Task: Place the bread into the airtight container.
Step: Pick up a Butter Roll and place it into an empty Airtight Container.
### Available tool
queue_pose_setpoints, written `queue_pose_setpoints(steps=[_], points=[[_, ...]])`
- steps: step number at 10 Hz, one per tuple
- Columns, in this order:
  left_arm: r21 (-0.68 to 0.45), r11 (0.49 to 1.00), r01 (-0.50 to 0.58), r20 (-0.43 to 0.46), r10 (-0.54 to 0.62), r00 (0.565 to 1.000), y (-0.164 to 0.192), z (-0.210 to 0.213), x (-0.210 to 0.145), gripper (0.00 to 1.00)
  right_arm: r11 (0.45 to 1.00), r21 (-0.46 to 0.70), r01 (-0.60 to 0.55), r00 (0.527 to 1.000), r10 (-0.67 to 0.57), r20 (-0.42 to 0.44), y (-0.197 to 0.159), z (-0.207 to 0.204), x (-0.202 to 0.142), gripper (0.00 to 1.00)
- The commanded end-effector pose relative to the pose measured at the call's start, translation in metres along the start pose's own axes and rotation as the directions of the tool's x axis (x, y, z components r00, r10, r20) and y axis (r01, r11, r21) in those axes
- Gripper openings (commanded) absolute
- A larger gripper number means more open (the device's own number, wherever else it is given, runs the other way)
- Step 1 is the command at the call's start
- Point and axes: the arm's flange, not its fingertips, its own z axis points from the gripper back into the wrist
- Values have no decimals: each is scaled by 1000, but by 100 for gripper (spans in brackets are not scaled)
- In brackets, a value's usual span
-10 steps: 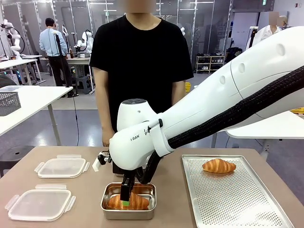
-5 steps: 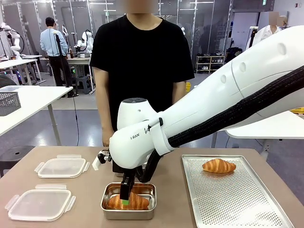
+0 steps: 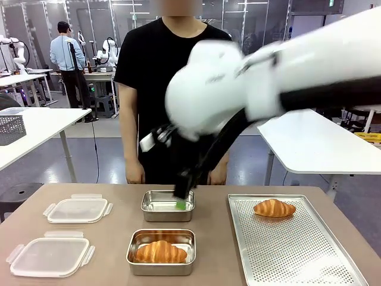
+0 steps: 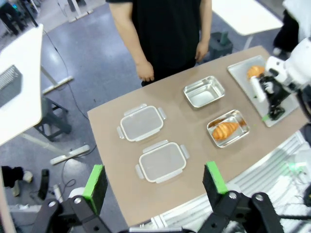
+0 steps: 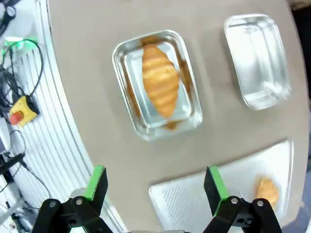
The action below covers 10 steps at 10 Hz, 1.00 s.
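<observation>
In the front view the white right arm (image 3: 268, 65) is blurred, its gripper (image 3: 180, 202) a dark smear across the far rim of the empty steel container (image 3: 161, 210). The perforated metal tray (image 3: 297, 250) runs off the bottom edge; the right wrist view blurs its golden croissant (image 5: 267, 191).

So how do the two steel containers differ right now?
The near steel container holds a croissant; the far steel container is empty. The near one sits by the robot's edge, the far one toward the person. Both are rectangular, shiny and lidless.
</observation>
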Motion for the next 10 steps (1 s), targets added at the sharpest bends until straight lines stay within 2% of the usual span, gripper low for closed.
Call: queue_pose_setpoints(steps=[1,3,4,6,8,9,10], points=[[-3,1000,-1,1,1,1000,0,0,0,100,993,-21,119,993,-118,28,-13,37,-51,100],[-3,1000,-1,1,1,1000,0,0,0,100,953,-31,300,950,-296,105,-25,89,-113,100],[-3,1000,-1,1,1,1000,0,0,0,100,927,-38,373,920,-364,144,-30,101,-142,100],[-3,1000,-1,1,1,1000,0,0,0,100,835,-51,547,829,-533,170,-56,95,-185,100],[-3,1000,-1,1,1,1000,0,0,0,100,759,-61,648,752,-626,205,-74,84,-222,100],[-3,1000,-1,1,1,1000,0,0,0,100,757,-57,651,745,-622,241,-86,75,-231,100],[-3,1000,-1,1,1,1000,0,0,0,100,790,-13,613,758,-584,289,-100,61,-234,100]])
